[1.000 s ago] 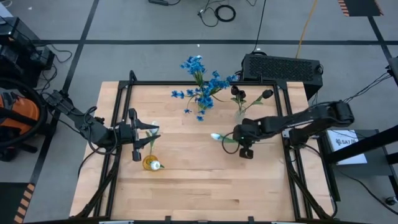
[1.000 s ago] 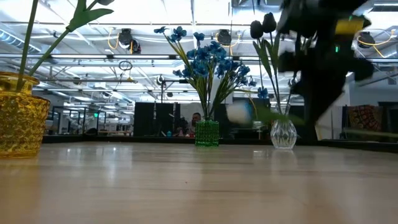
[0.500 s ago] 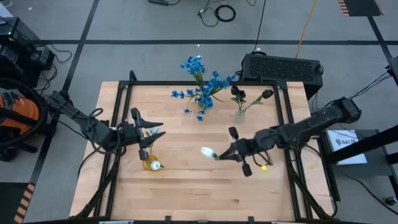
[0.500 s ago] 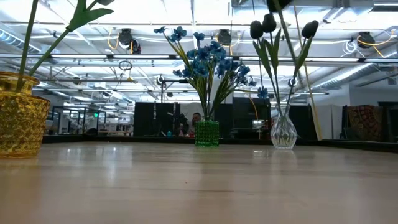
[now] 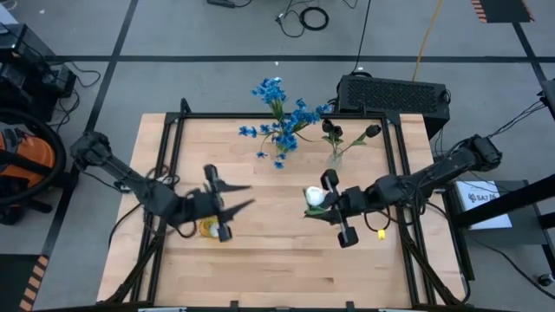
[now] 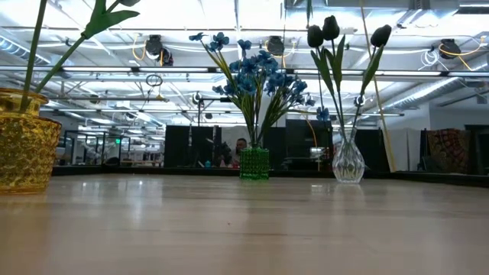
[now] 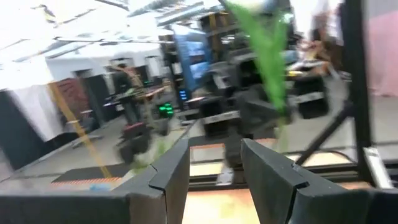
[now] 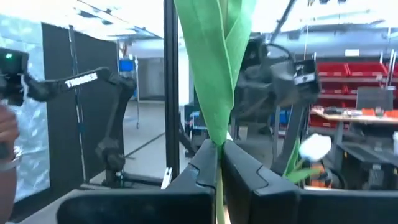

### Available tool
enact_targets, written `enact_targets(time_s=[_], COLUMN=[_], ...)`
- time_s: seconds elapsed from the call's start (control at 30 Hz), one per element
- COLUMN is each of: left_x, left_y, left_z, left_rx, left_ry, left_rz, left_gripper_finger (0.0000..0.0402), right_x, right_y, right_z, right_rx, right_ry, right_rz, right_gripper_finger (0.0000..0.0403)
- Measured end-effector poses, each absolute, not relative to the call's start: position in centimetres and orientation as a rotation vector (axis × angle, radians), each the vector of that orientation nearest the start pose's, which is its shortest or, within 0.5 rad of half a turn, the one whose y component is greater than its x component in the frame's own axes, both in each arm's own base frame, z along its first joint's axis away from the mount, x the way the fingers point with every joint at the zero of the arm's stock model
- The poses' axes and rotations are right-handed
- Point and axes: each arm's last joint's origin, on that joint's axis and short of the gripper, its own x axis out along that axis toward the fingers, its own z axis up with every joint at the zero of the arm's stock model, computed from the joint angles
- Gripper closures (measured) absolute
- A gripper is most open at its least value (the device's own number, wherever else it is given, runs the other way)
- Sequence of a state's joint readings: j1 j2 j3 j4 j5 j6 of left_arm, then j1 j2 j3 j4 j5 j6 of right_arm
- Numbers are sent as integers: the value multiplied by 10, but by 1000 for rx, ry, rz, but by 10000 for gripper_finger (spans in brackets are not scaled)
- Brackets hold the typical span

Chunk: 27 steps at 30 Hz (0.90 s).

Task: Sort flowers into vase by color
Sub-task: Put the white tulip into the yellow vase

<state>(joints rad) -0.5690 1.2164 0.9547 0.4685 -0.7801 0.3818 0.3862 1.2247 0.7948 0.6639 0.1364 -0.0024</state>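
A: Where's the right gripper [image 5: 332, 205] rn?

B: Mid-table, a bit right of centre, up off the wood; fingers pinched tight on a white tulip [image 5: 314, 197]; the bloom sticks out toward the table's middle; in the right wrist view the green stem and leaf [image 8: 214, 68] run up from betw. the closed fingers [image 8: 202, 163].

A: And the left gripper [image 5: 227, 201]?

B: Left of centre, just beside the yellow vase [image 5: 208, 228], pointing toward the right arm; fingers apart, nothing betw. them; left wrist view shows the gap clearly, w/ the two fingers [image 7: 270, 171] well separated; picture's blurred there tho.

A: Other flowers?

B: Blue blooms [image 5: 284, 120] in a green vase [image 6: 254, 163] at the far edge, middle; dark tulips [image 5: 334, 132] in a clear glass vase [image 6: 348, 163] just right of them; low view shows both vases upright, apart from each other; yellow vase sits near-left in that view [image 6: 24, 145], w/ green stems [image 6: 36, 42] rising out of it; a white bloom [image 5: 219, 230] shows at that vase from above.

A: Arms in the low view?

B: Neither shows there.
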Motion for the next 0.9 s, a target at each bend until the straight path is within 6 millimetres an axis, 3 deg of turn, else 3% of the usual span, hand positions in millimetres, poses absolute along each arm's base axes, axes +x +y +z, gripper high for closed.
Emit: enact_targets(time_s=[0.17,0.33,0.63,0.9], left_x=[262,276,278,283], left_y=[-145,-151,-150,-147], left_z=[366,362,356,354], left_rx=[271,216,140,141], left_ry=[-65,-20,17,20], left_rz=[176,177,158,95], left_gripper_finger=[249,249,249,249], right_x=[255,269,308,322], right_y=[99,104,119,122], right_z=[335,331,334,331], right_rx=[73,43,-63,-97], right_ry=[-368,-477,-386,-330], right_rz=[243,231,221,216], right_gripper_finger=[399,399,399,399])
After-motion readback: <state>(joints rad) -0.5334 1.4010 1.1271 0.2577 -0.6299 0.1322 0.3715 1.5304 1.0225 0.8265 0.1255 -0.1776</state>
